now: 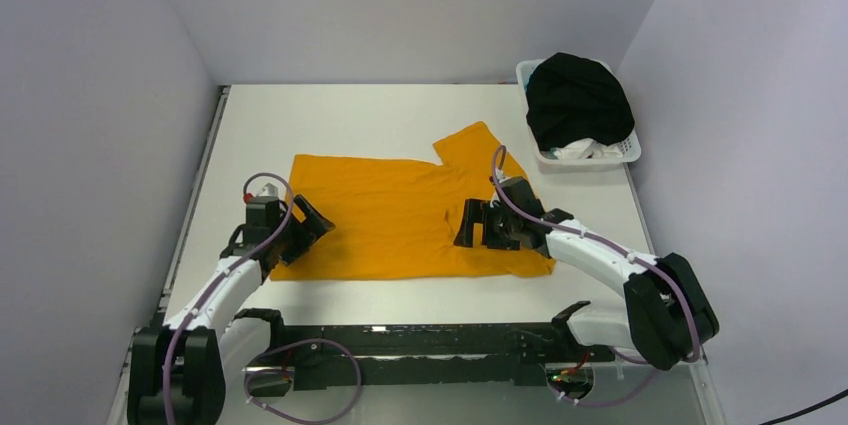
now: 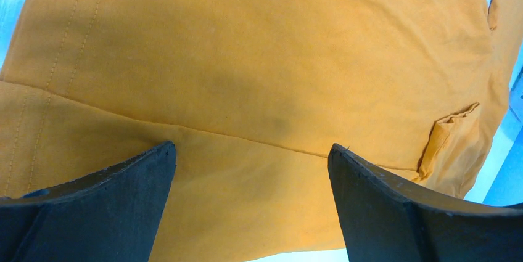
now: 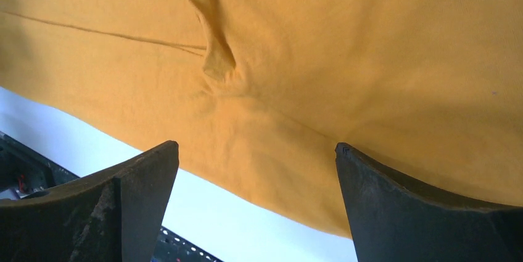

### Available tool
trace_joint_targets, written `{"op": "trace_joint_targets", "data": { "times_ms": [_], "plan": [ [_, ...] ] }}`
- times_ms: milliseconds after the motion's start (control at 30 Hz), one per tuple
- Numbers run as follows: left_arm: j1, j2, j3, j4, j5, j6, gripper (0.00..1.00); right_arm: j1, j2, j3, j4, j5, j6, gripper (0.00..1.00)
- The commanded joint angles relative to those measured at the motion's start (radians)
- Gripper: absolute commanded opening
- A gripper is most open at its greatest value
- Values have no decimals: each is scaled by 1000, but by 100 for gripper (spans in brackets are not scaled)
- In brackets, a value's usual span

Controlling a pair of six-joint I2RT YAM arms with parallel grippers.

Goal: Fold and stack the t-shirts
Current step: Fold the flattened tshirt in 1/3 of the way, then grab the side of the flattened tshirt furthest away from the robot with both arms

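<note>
Now we are holding both grippers spread wide and pinching nothing. Our left gripper (image 1: 308, 219) is hanging over the left end of the mustard-orange t-shirt (image 1: 400, 210). Its dark fingers (image 2: 105, 206) are standing well apart above a long fold line in the cloth, and we cannot tell whether they are touching it. Our right gripper (image 1: 478, 225) is hanging over the shirt's near right part, jaws just as wide, close above a small pucker and the near hem.

The shirt is lying flat across the middle of the table (image 1: 330, 115), one sleeve pointing toward the far side. A black t-shirt (image 1: 578, 100) is heaped in the white basket (image 1: 630, 151) at the far right corner, well apart from both grippers.

Bare tabletop is showing beyond the shirt's far edge and along its near hem, while the walls (image 1: 100, 95) are closing in the left and right sides.
</note>
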Motion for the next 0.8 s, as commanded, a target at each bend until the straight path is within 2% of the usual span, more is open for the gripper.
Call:
{"op": "trace_joint_targets", "data": {
  "times_ms": [0,200,333,433,600,767],
  "plan": [
    [-1,-36,-58,-205,-64,-22,99,8,-58,-9,-48,4,19,100],
    [-1,-131,3,-262,-107,-10,99,6,-72,118,-84,158,-11,100],
    [-2,-96,125,-218,-162,-6,99,-6,-42,251,-32,238,-63,100],
    [23,25,273,-214,-211,18,99,-30,60,383,-6,323,-102,100],
    [105,297,555,-199,-229,115,99,-90,283,648,-23,359,-168,100],
    [152,579,823,-222,-188,222,99,-159,522,870,0,294,-234,100]
  ]
}}
